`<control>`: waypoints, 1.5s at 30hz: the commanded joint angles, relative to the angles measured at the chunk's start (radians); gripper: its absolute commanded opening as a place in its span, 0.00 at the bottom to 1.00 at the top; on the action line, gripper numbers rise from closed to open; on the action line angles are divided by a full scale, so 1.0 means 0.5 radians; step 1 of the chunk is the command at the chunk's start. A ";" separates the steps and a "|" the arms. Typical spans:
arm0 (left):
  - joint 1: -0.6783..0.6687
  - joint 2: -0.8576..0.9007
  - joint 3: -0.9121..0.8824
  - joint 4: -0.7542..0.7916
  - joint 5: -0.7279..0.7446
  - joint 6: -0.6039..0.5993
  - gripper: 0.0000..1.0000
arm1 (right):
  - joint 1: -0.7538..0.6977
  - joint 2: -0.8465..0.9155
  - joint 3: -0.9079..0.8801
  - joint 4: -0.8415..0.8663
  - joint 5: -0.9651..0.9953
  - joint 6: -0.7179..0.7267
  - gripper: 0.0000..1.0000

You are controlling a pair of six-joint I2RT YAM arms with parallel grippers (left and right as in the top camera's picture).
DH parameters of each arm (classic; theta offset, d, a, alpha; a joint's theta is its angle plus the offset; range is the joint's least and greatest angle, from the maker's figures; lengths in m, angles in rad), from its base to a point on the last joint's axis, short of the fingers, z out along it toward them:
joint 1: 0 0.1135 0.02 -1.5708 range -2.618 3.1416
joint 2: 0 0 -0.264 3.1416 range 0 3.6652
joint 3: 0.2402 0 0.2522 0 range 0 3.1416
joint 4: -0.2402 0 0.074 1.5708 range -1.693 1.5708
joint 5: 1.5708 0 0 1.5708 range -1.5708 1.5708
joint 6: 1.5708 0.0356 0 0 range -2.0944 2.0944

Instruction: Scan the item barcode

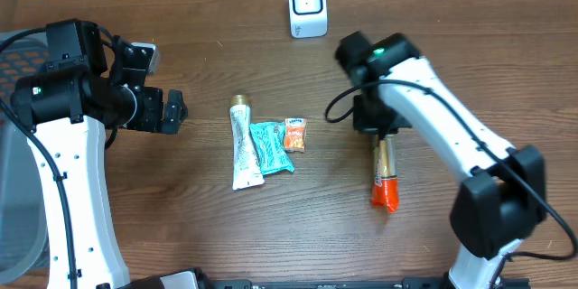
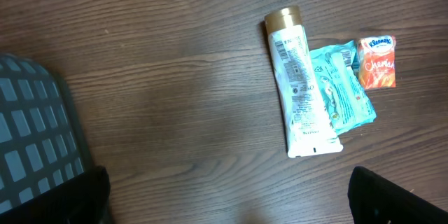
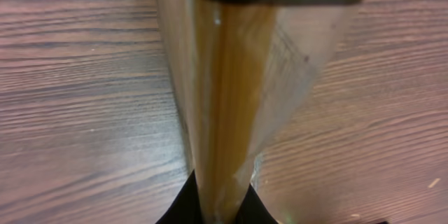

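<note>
**Right arm, grasp stage.** The right gripper (image 1: 383,135) is pinched almost shut on the upper end of the packet (image 1: 386,179). The packet lies right of centre on the table (image 1: 181,226), orange end toward the robot and well short of the scanner (image 1: 307,6). Whether it has lifted off the wood cannot be told. The left gripper (image 1: 173,112) gapes wide and empty, well left of the tube (image 1: 244,149). The packet looks long, filled and fairly stiff, with glossy, probably slick film. Held by one end it should stay mostly straight, so a firm pinch across the flat seam seems best, leaving the barcode uncovered.
</note>
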 commanded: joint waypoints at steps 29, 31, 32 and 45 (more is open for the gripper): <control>-0.002 -0.018 0.008 0.003 0.024 0.001 1.00 | 0.000 0.322 0.953 -0.242 -0.941 -0.463 0.47; -0.002 -0.018 0.008 0.002 0.024 0.001 1.00 | -0.120 0.319 0.952 -0.267 -1.077 -0.576 0.48; -0.002 -0.018 0.008 0.002 0.024 0.001 1.00 | -0.176 0.319 0.938 -0.273 -1.154 -0.641 0.48; -0.002 -0.018 0.008 0.002 0.024 0.001 1.00 | -0.246 0.319 0.437 -0.111 -1.221 -0.826 0.49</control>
